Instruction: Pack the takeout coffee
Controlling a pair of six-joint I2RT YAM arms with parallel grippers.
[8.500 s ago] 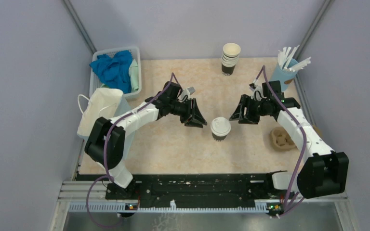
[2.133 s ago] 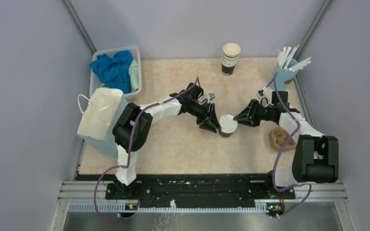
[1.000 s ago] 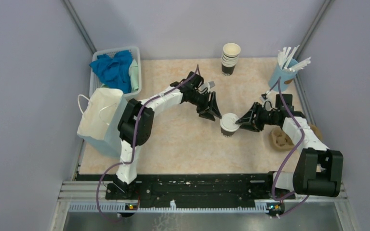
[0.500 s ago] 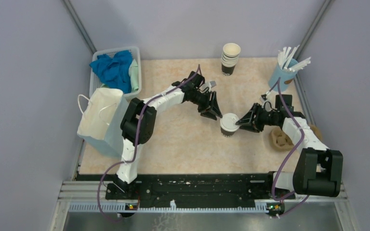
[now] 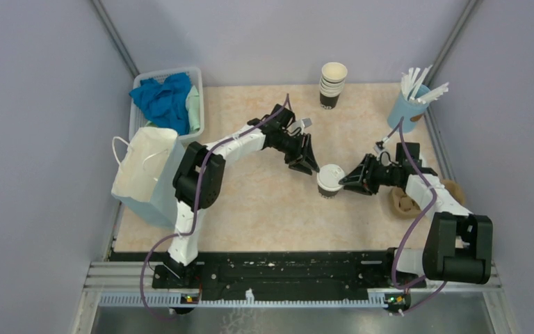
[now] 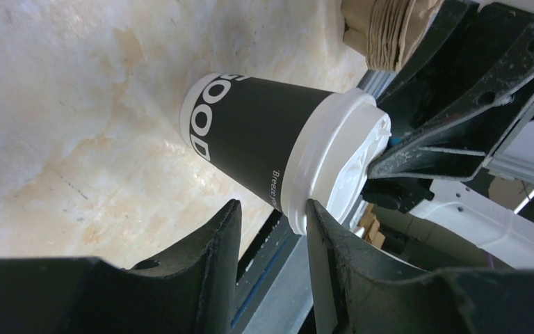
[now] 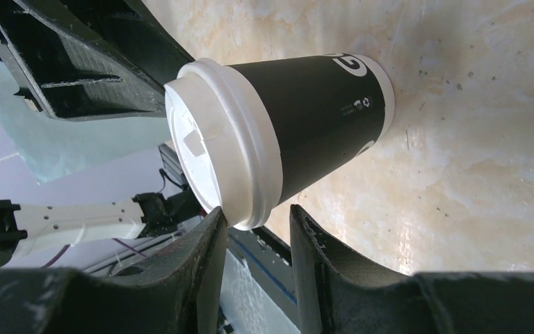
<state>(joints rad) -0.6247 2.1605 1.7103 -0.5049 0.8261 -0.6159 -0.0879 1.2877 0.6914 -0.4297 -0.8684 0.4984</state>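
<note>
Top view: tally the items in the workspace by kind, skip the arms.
Lidded coffee cup: 1
Stack of lidless cups: 1
Blue holder of white sticks: 1
White paper bag: 1
Basket of cloths: 1
Brown carrier pile: 1
Total: 6

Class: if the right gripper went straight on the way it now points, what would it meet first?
Most likely the takeout coffee: the right gripper points at the rim of its white lid, which sits just ahead of it. How small the remaining gap is cannot be judged from these views.
</note>
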